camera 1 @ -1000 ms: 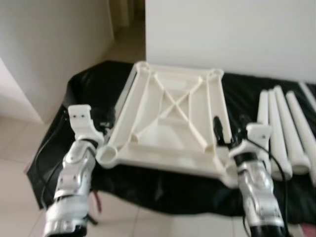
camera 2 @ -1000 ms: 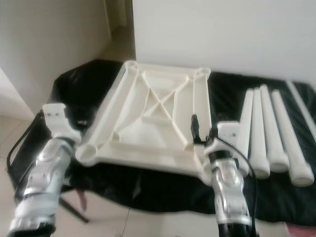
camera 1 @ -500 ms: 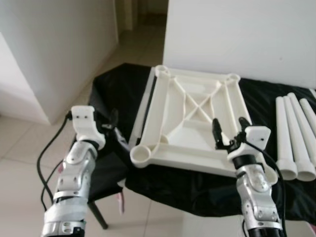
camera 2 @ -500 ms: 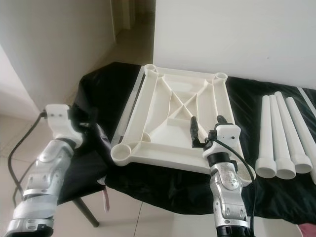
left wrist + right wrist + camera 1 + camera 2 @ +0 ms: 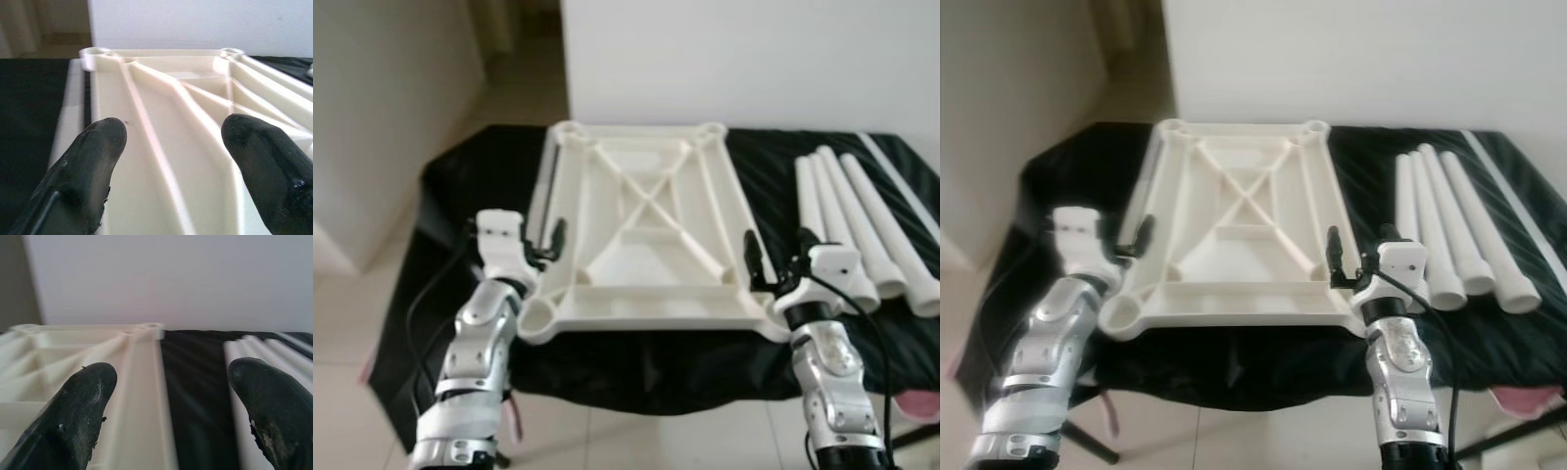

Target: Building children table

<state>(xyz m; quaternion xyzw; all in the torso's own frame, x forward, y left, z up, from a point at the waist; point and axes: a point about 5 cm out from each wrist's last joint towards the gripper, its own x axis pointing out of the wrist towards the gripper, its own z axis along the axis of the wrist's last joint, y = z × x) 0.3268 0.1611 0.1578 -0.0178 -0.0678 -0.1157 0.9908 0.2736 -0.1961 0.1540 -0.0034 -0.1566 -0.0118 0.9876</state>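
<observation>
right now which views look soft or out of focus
Both eye views are slightly soft, the tabletop and legs lacking crisp edges; in the left wrist view the tabletop is blurred, fingers sharper; in the right wrist view the tabletop and legs are blurred.

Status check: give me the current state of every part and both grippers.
Tabletop: upside down, ribs up, leg sockets empty.
Legs: four, unattached, lying side by side on the black cloth.
Left gripper: open, at the tabletop's left edge.
Right gripper: open, holding nothing.

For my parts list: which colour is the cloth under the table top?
Black cloth, clearest in the right eye view.
</observation>
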